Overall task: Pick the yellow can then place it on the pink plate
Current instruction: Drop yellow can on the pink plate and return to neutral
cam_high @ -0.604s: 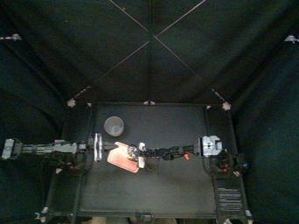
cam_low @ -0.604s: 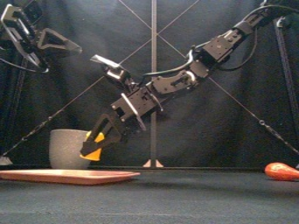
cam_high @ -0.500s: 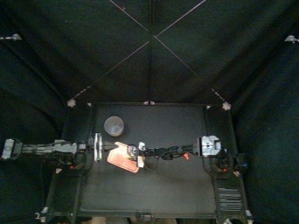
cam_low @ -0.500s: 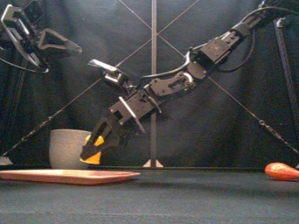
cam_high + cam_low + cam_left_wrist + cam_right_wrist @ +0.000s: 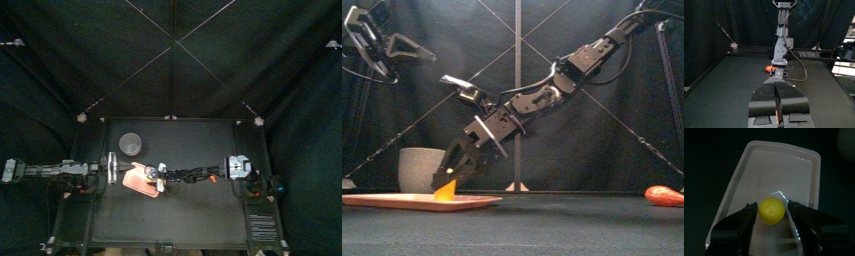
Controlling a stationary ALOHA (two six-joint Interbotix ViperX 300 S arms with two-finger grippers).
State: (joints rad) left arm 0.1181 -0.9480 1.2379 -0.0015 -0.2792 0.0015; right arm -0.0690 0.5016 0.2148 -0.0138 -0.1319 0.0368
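The yellow can [image 5: 771,211] sits between the jaws of my right gripper [image 5: 771,205], which is shut on it. Directly below lies the pink plate [image 5: 777,173]. In the front view the can [image 5: 444,189] is down at the surface of the plate [image 5: 402,201], near its right end, with the right gripper [image 5: 450,178] angled down from the upper right. From above, the right gripper [image 5: 150,178] is over the plate [image 5: 136,186]. My left gripper [image 5: 779,84] is shut and empty, resting high at the table's left side [image 5: 96,170].
A tall grey speckled cup [image 5: 420,166] stands behind the plate, toward the back left [image 5: 131,143]. A small orange-red toy [image 5: 664,195] lies at the table's right side. The right arm stretches across the table's middle.
My right gripper has come down and to the left with the yellow can, from above the plate to its surface. The left arm has not moved.
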